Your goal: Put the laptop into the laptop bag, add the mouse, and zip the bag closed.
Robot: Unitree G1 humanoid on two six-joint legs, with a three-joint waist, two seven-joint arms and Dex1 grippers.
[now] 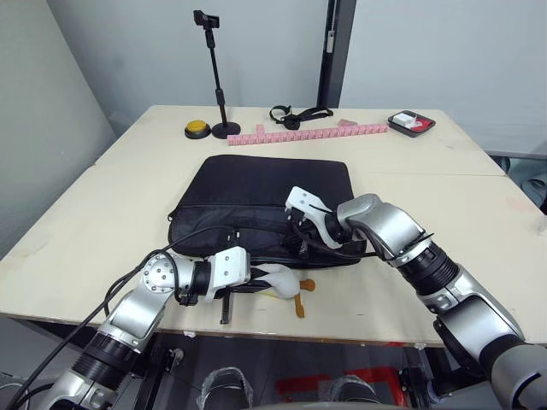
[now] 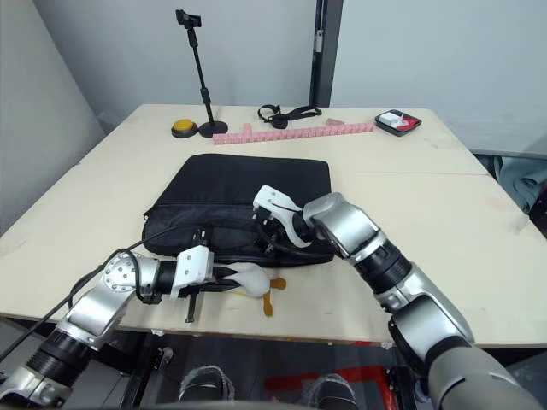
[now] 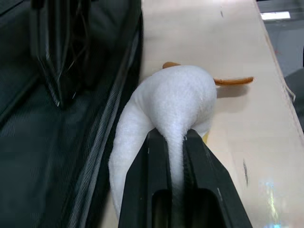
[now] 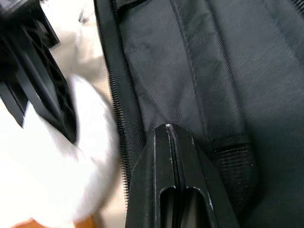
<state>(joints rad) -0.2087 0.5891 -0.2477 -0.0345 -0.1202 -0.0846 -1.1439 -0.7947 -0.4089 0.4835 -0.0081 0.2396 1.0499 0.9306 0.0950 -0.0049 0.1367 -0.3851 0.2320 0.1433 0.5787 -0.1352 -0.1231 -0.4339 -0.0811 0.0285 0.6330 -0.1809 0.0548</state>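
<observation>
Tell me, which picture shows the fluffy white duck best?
The left wrist view: the duck sits close up there, with the left gripper's fingers shut on it beside the laptop bag. The two head views show it small at the table's near edge, orange feet poking out. The right wrist view shows mostly the bag, with the duck a white blur at the side.
</observation>
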